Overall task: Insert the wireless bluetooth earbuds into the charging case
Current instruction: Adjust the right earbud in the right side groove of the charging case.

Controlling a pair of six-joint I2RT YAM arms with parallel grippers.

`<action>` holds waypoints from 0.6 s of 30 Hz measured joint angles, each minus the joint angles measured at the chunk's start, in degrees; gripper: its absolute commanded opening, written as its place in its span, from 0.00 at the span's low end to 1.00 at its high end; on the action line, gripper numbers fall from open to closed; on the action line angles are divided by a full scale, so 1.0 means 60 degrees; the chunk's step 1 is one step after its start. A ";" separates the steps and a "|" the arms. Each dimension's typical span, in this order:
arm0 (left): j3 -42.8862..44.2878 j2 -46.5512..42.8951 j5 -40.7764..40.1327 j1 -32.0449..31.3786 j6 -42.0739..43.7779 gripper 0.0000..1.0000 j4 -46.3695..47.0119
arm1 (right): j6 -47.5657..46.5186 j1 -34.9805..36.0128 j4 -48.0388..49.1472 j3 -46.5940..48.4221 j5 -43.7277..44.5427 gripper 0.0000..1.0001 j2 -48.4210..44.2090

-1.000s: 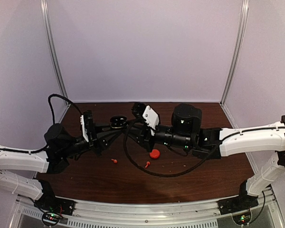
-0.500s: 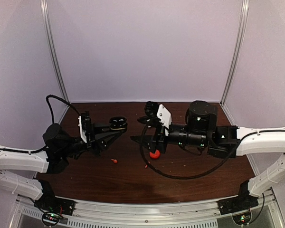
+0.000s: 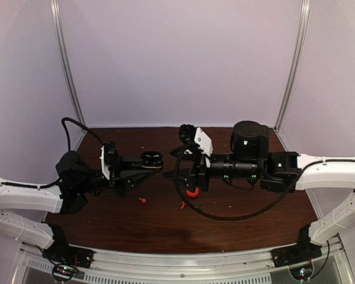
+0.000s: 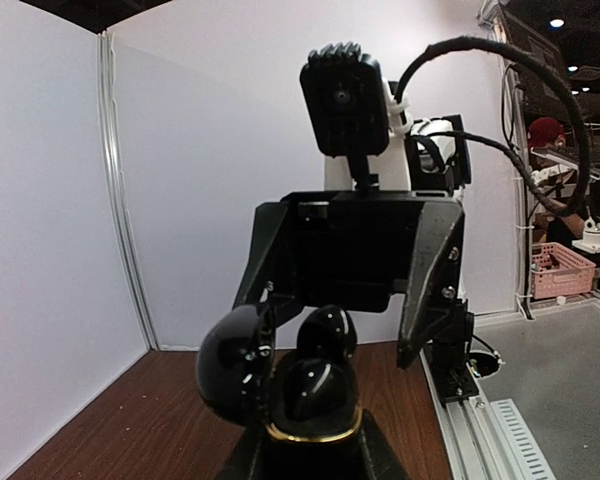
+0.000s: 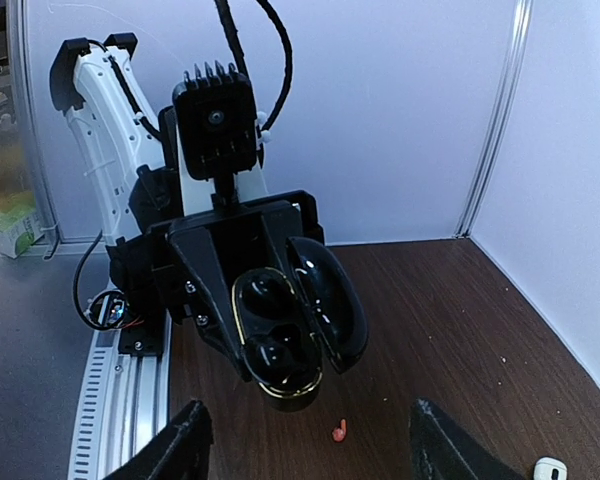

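My left gripper (image 3: 155, 162) is shut on an open glossy black charging case (image 3: 149, 157) with a gold rim and holds it above the table. The case faces my right gripper (image 3: 177, 152), which is open and empty just right of it. In the left wrist view the case (image 4: 310, 395) fills the bottom, lid swung left. In the right wrist view the case (image 5: 280, 340) hangs ahead of my open fingers (image 5: 180, 450). Two black earbuds sit in its wells. Two red earbuds (image 3: 143, 200) (image 3: 183, 205) lie on the table; one shows in the right wrist view (image 5: 338, 430).
A red case (image 3: 193, 192) lies on the brown table (image 3: 254, 213) under my right wrist, with a black cable looping around it. A small white object (image 5: 548, 467) lies at the right edge of the right wrist view. White walls enclose the table.
My right gripper has pulled back to the right, away from the left gripper. My left gripper has turned the black case to face it and shifted slightly toward the front.
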 measured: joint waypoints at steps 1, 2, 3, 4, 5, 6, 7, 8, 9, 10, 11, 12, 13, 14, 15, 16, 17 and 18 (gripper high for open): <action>0.0015 0.0004 0.0047 0.0000 0.0000 0.00 -0.0029 | 0.0084 0.0000 0.0000 0.0000 0.0000 0.67 0.0033; 0.0018 0.0004 0.0073 0.0000 -0.0004 0.00 -0.0055 | 0.0164 0.0000 0.0004 0.0000 0.0000 0.66 0.0044; 0.0018 0.0004 0.0102 0.0000 0.0000 0.00 -0.0080 | 0.0244 0.0000 0.0018 0.0000 0.0000 0.65 0.0051; 0.0018 0.0007 0.0120 0.0000 -0.0004 0.00 -0.0113 | 0.0306 0.0000 0.0040 0.0000 0.0004 0.65 0.0051; 0.0018 0.0007 0.0127 0.0000 0.0000 0.00 -0.0142 | 0.0433 0.0000 0.0095 0.0007 0.0007 0.64 0.0055; 0.0018 0.0007 0.0124 0.0000 0.0000 0.00 -0.0160 | 0.0448 0.0000 0.0102 0.0011 0.0011 0.64 0.0058; 0.0018 0.0007 0.0124 0.0000 0.0000 0.00 -0.0168 | 0.0499 0.0000 0.0124 0.0015 0.0018 0.63 0.0058; 0.0018 0.0007 0.0117 0.0000 0.0000 0.00 -0.0168 | 0.0561 0.0000 0.0175 0.0015 0.0040 0.63 0.0069; 0.0018 0.0007 0.0109 0.0000 0.0004 0.00 -0.0168 | 0.0616 0.0000 0.0211 0.0015 0.0066 0.63 0.0076; 0.0018 0.0011 0.0098 0.0000 0.0004 0.00 -0.0168 | 0.0685 0.0004 0.0270 0.0015 0.0102 0.62 0.0095; 0.0018 0.0015 0.0076 0.0000 0.0007 0.00 -0.0168 | 0.0754 0.0004 0.0328 0.0015 0.0160 0.62 0.0117; 0.0018 0.0015 0.0058 0.0000 0.0007 0.00 -0.0171 | 0.0820 0.0000 0.0379 0.0015 0.0248 0.62 0.0138; 0.0018 0.0015 0.0040 0.0000 0.0015 0.00 -0.0171 | 0.0889 0.0000 0.0419 0.0015 0.0350 0.62 0.0168; 0.0018 0.0015 0.0011 0.0000 0.0022 0.00 -0.0171 | 0.0925 0.0000 0.0452 0.0015 0.0433 0.61 0.0193; 0.0018 0.0015 -0.0018 0.0000 0.0029 0.00 -0.0171 | 0.0965 0.0000 0.0488 0.0015 0.0525 0.61 0.0226; 0.0018 0.0018 -0.0051 0.0000 0.0036 0.00 -0.0171 | 0.1013 0.0000 0.0525 0.0018 0.0597 0.61 0.0262; 0.0018 0.0022 -0.0087 0.0000 0.0036 0.00 -0.0175 | 0.1071 0.0000 0.0554 0.0022 0.0656 0.61 0.0295; 0.0018 0.0022 -0.0113 0.0000 0.0036 0.00 -0.0178 | 0.1144 0.0000 0.0572 0.0033 0.0699 0.61 0.0335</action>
